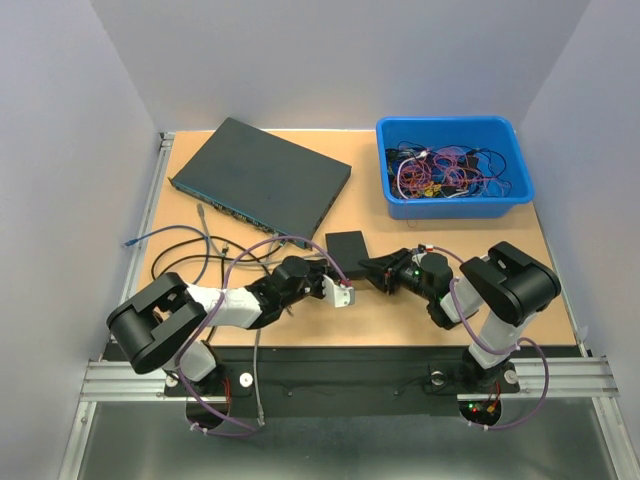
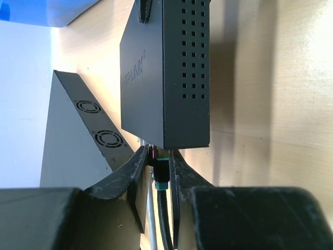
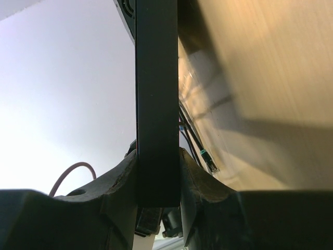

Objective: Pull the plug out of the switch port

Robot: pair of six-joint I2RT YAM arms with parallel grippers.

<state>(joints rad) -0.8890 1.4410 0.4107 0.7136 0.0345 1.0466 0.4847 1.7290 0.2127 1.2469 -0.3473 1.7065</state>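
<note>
A small black switch is held up above the wooden table at the middle. In the left wrist view its perforated case fills the top. A black plug with a teal boot sits at the switch's near face, its cable trailing back. My left gripper is shut on this plug, one finger on each side; it shows in the top view too. My right gripper is shut on the switch's right edge, and the right wrist view shows the black case clamped between its fingers.
A large dark rack switch lies at the back left, its fan vents visible in the left wrist view. A blue bin of wires stands at the back right. Loose cables lie left. Another teal-booted plug lies on the table.
</note>
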